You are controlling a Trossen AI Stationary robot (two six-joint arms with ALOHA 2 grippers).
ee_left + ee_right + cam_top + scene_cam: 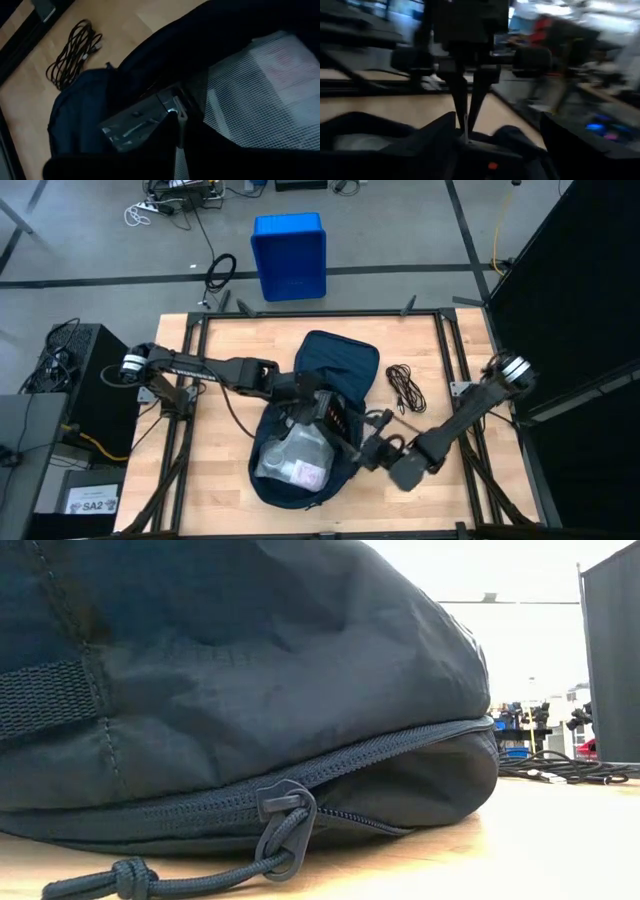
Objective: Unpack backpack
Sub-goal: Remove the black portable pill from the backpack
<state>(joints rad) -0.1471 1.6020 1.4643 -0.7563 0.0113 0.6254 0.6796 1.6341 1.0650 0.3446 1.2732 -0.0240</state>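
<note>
At backpack [325, 365] rim | left gripper [322, 408] clamps dark packaged item | right gripper [362, 450] partly hidden, grip unclear

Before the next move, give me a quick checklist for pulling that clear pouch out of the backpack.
1. Backpack unzipped, mouth open: ok.
2. Clear mesh pouch exposed in the opening: ok.
3. Left hand shut on the backpack's edge, holding the opening up: not ok, it holds a dark packaged item.
4. Right hand at the backpack's right rim, clear of the left hand: cannot tell.
5. Right hand gripping the pouch: not ok, nothing seen held.
6. Black cable on the table, apart from the bag: ok.
</note>
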